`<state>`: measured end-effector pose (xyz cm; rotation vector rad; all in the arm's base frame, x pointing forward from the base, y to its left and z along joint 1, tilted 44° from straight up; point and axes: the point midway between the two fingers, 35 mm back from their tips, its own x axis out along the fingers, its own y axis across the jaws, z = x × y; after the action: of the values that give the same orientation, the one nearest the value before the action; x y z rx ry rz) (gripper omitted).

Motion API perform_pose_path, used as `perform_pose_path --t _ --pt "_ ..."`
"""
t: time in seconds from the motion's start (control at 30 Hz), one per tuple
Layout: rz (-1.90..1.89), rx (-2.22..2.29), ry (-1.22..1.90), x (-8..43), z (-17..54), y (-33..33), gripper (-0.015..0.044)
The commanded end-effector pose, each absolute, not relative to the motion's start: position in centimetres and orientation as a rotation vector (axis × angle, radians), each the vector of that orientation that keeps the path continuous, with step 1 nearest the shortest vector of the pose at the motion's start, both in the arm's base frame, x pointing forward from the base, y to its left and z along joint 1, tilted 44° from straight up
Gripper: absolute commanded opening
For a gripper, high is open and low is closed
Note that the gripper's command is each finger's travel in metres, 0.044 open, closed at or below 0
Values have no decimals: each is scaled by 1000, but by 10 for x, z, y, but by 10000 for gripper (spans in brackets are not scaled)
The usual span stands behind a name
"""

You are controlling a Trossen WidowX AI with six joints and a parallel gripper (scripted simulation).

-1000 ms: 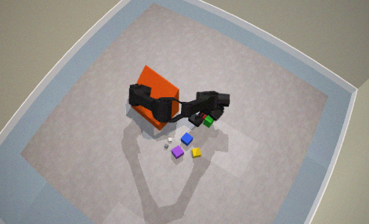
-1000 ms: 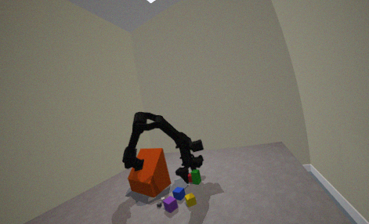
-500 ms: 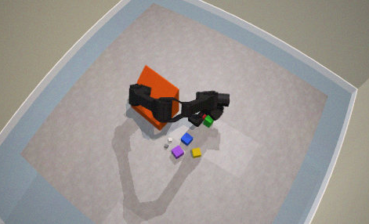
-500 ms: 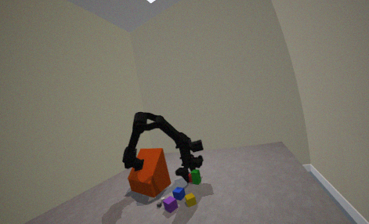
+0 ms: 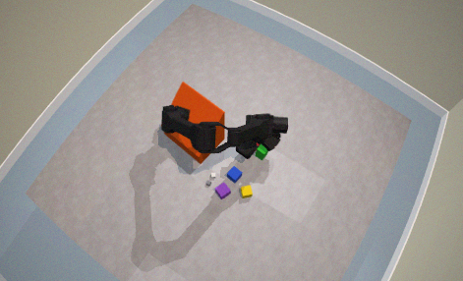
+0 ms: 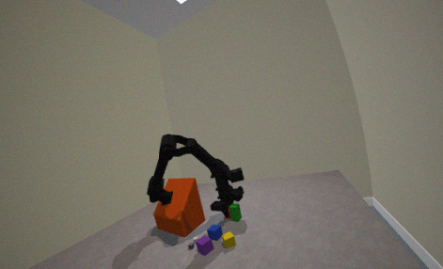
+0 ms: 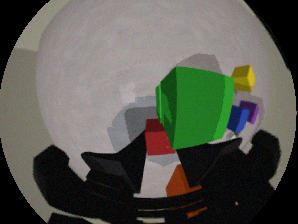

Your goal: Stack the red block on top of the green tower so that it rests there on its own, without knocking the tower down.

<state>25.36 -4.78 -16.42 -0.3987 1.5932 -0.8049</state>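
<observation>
Pinching the red block [image 7: 159,142] between my fingers [image 5: 258,149] [image 6: 226,215], I see it low beside the green tower [image 5: 261,151] [image 6: 235,213] [image 7: 201,107], not on top.

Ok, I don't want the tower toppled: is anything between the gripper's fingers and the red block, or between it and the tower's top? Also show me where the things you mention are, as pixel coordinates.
Nothing visible; the gripper [image 7: 158,131] is shut on the red block [image 7: 159,142], right beside the green tower [image 5: 261,152] [image 6: 235,213] [image 7: 200,107].
</observation>
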Motion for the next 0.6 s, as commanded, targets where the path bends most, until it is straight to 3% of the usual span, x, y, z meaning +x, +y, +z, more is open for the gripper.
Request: perform_pose_path --t 0.0,0.57 --pt "-805 -394 1590 257 -158 -41 0" --pt "-801 -398 1593 272 -99 13 0"
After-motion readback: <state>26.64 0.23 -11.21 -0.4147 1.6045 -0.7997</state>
